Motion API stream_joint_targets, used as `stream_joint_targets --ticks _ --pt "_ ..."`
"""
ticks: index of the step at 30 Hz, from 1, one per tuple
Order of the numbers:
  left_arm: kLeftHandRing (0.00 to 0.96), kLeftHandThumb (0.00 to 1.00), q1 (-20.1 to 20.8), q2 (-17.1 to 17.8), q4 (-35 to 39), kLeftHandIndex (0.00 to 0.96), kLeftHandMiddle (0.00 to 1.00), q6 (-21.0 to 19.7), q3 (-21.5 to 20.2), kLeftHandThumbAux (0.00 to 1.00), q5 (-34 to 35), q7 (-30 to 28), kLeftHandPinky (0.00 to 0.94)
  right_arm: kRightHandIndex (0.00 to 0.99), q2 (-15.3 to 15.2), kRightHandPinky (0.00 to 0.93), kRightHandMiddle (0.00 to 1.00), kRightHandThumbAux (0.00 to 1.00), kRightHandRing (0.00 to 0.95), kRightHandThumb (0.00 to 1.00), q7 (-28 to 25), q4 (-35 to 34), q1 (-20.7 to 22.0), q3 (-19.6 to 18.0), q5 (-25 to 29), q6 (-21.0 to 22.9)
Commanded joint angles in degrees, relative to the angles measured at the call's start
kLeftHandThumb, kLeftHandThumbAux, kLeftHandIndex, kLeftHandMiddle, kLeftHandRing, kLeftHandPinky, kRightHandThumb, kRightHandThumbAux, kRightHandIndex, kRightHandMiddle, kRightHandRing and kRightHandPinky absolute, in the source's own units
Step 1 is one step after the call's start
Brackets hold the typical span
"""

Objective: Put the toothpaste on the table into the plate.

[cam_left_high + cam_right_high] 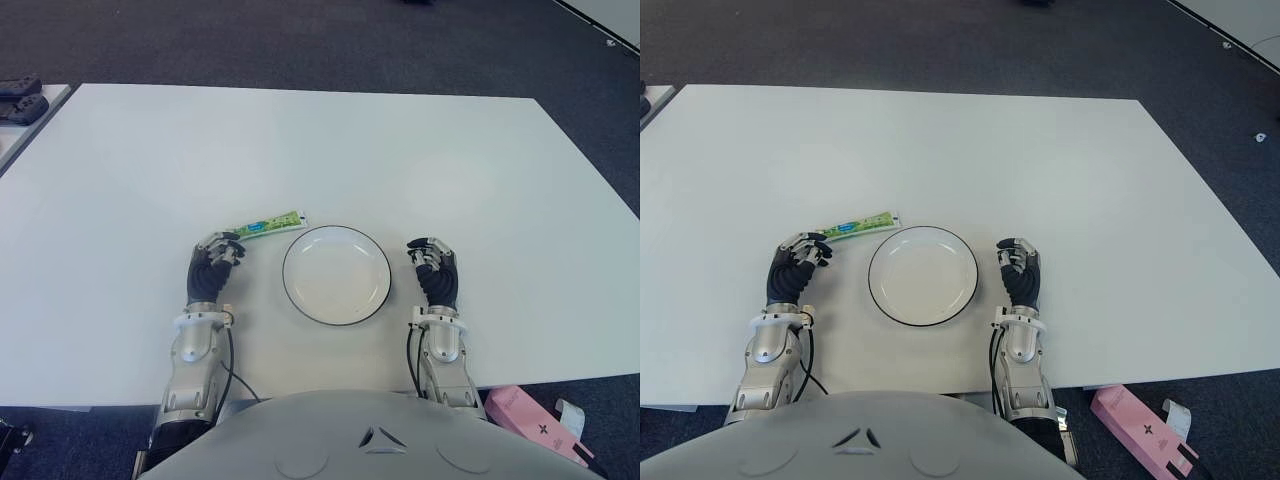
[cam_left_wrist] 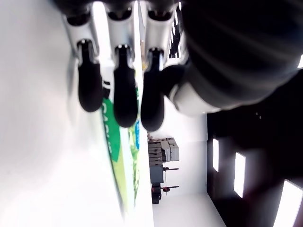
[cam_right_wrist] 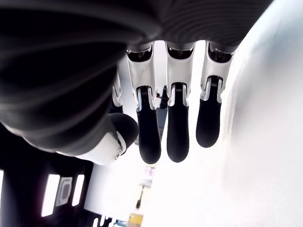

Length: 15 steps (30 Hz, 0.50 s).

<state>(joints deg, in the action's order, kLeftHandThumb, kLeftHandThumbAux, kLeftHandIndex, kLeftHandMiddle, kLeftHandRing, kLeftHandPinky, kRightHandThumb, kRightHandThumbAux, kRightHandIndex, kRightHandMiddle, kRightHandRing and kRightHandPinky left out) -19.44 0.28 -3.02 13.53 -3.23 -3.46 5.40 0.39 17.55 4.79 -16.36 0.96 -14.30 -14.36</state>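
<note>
Toothpaste [image 1: 268, 225], one green tube, is lying on the white surface [image 1: 330, 150] toward its near edge, just left of one empty plate [image 1: 336, 274]. Left hand [image 1: 213, 262], fingers loosely curled, is hovering at the tube's end, holding nothing. Right hand [image 1: 436, 270] is sitting beside the plate, fingers relaxed, empty.

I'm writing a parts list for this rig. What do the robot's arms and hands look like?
Both forearms are silver-grey metal ending in a white wrist ring, with a thin black cable running alongside. The left hand and right hand are black, ribbed across the back. Close up, the fingers have white segments and matte black rounded tips.
</note>
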Motion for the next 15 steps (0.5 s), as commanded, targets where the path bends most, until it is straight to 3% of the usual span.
stream_joint_targets --ticks 1,6,15 --pt "0.528 0.704 -0.5 -0.1 0.1 0.431 0.543 -1.1 0.6 0.717 -0.7 0.1 0.516 0.426 0.1 0.446 0.463 0.725 0.447 0.707 -0.1 0.1 -0.2 -0.2 0.1 0.7" --pt "0.533 0.704 -1.1 0.0 1.6 0.432 0.549 -1.0 0.8 0.716 -2.1 0.7 0.526 0.425 0.1 0.449 0.465 0.725 0.449 0.707 -0.1 0.0 -0.3 -0.1 -0.1 0.6" --pt "0.548 0.704 -2.1 1.1 4.2 0.432 0.559 2.8 1.4 0.718 -8.7 3.6 0.550 0.426 -0.1 0.454 0.468 0.725 0.453 0.707 -0.3 0.0 -0.2 0.0 -0.1 0.5"
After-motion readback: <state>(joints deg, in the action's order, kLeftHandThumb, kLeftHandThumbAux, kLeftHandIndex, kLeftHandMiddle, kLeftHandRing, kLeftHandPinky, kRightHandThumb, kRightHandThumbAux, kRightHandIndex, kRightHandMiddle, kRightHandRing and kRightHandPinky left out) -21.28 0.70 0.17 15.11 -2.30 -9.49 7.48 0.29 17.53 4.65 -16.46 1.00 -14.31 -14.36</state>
